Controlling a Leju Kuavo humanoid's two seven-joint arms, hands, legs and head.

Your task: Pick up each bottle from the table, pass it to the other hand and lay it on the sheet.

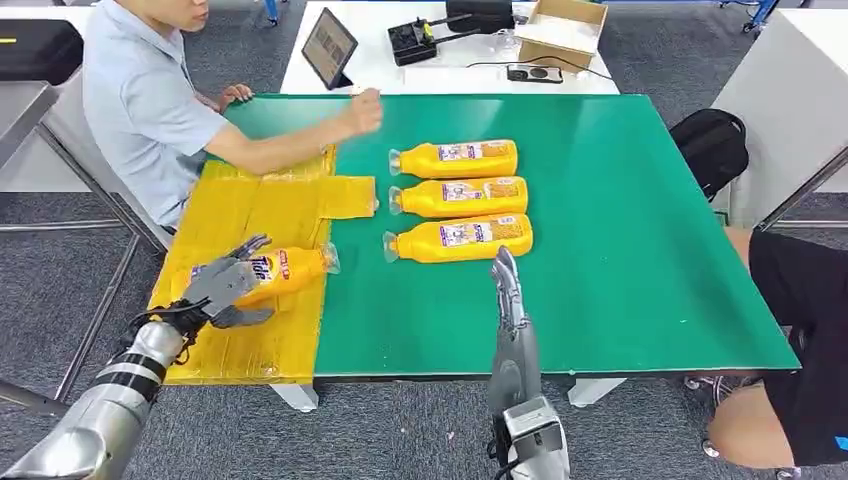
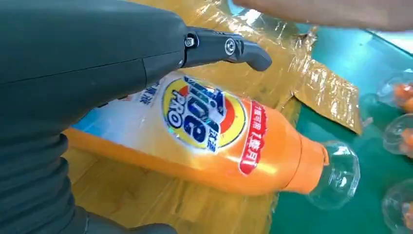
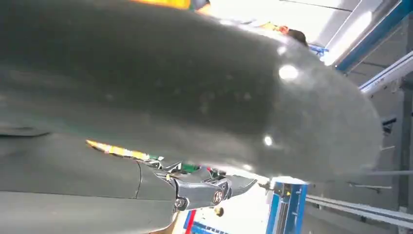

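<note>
Lying on its side on the yellow sheet, cap toward 3 o'clock, long axis running 9 to 3: the bottle under the left hand, fingers open and not holding it, one finger raised clear above the label (contact with the sheet looks made, release already made). Waiting on the green mat, at 12 o'clock from the right hand: three bottles, caps toward 9 o'clock. Right-hand fingers straight, close together, holding nothing.
</note>
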